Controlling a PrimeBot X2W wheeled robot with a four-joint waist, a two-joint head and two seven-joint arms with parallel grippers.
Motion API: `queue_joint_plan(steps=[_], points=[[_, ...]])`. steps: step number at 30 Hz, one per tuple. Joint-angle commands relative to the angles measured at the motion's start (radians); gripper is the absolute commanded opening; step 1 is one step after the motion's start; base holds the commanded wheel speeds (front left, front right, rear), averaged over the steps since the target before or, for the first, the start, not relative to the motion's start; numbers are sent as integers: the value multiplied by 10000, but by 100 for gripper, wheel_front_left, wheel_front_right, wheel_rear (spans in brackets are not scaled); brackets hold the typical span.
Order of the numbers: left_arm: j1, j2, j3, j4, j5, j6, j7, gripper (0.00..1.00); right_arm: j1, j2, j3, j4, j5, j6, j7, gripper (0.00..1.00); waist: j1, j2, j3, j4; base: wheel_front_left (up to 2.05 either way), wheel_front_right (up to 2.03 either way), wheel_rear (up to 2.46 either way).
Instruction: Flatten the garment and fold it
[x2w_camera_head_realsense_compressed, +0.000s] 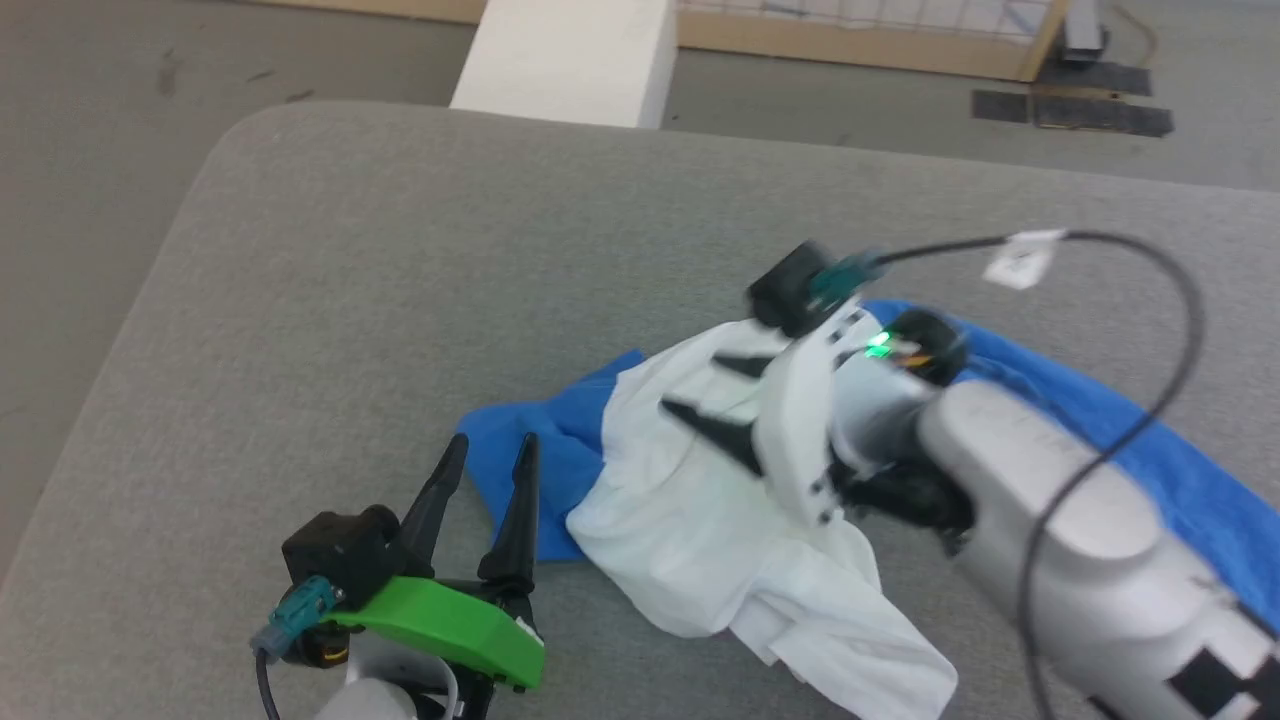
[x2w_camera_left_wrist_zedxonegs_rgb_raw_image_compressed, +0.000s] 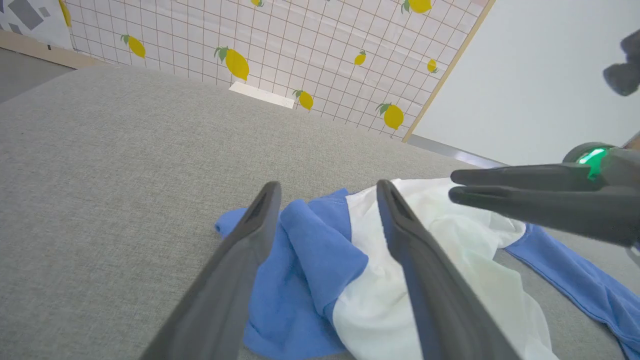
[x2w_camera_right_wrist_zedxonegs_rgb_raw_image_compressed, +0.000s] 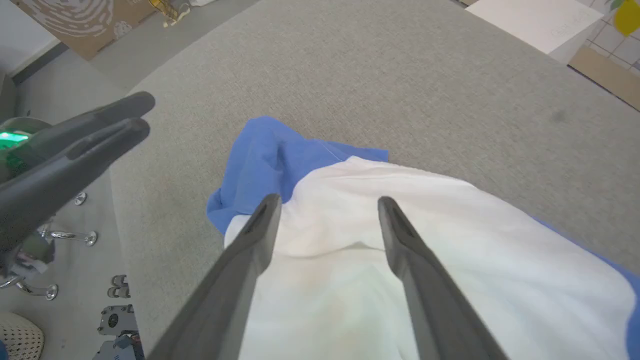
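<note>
Garment (x2w_camera_head_realsense_compressed: 690, 520) under spread right pincer (x2w_camera_head_realsense_compressed: 688, 382), left pincer (x2w_camera_head_realsense_compressed: 493, 440) spread alongside

The pale grey right forearm (x2w_camera_head_realsense_compressed: 1050, 480) and its motion-blurred right gripper (x2w_camera_head_realsense_compressed: 688, 382) hide the middle of the crumpled white-and-royal-blue cotton T-shirt (x2w_camera_head_realsense_compressed: 700, 530). The fingers do not touch cloth. The head view's right edge cuts off the blue cloth, toward the right edge of the grey fabric tabletop (x2w_camera_head_realsense_compressed: 400, 280).
</note>
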Motion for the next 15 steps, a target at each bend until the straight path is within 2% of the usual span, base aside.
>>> queue_joint_plan(steps=[1,5,9,15], points=[[78,78,29,-61,4,43,49,100,143,-211,-326,-249,-14,-13,-64,100,0,0,-258,-360,0,0,0],[130,116,19,-172,-11,98,102,100,645,-771,-1641,-662,-450,-13,-145,100,0,0,-311,-467,0,0,0],[168,125,-2,-267,-33,116,116,100,1214,-1348,-2616,-649,-1373,-13,337,100,0,0,-232,-409,0,0,0],[76,38,-61,-273,-54,59,95,100,1547,-1717,-2995,-375,-2511,-13,1229,100,0,0,76,-63,0,0,0]])
